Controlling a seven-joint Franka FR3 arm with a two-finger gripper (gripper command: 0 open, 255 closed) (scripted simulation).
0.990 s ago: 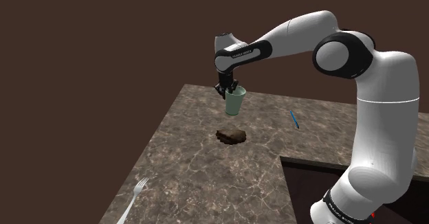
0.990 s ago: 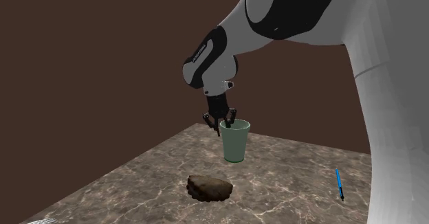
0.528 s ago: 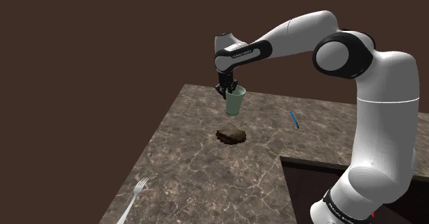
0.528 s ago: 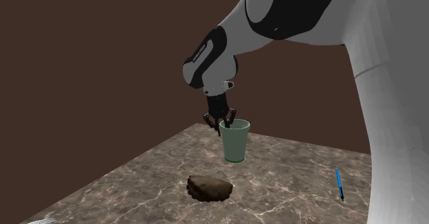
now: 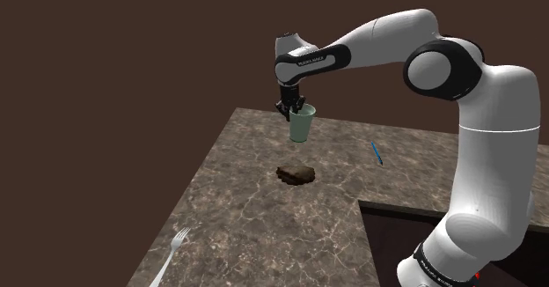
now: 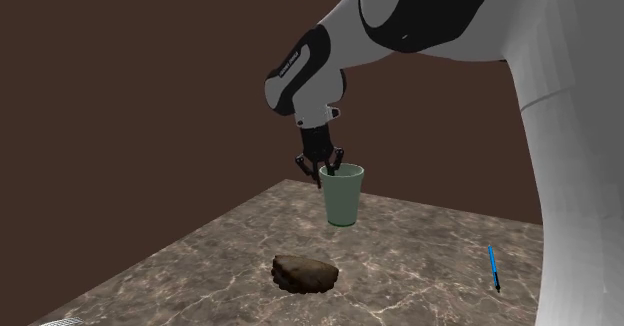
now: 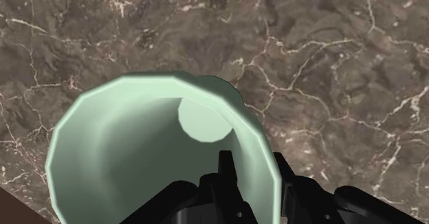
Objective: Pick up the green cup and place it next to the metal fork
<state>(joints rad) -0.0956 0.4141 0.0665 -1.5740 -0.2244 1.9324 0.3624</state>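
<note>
A pale grey fork (image 5: 175, 246) lies near the tabletop's (image 5: 237, 210) near left edge in the shoulder view, tines toward the far edge. The tabletop is dark brown stone with thin pale veins. Around the middle sits a low, rough brown lump (image 5: 296, 173) with a ragged outline.

Just past the lump, toward the far edge, the green cup (image 5: 302, 124) hangs upright, its long axis vertical, mouth up and narrower round base down. It is a smooth, pale green tapered tumbler with a thin rim. The black end effector (image 5: 286, 112) comes straight down onto it and is clamped on its wall at the rim. In the wrist view one finger is inside the cup (image 7: 158, 154) and the other outside. In the second exterior view its base (image 6: 342, 196) is clear of the stone; half a second ago it sat lower, and the arm's wrist has risen with it.

Further right, well apart, a slim blue pen (image 5: 376, 153) lies flat near the far right edge.
</note>
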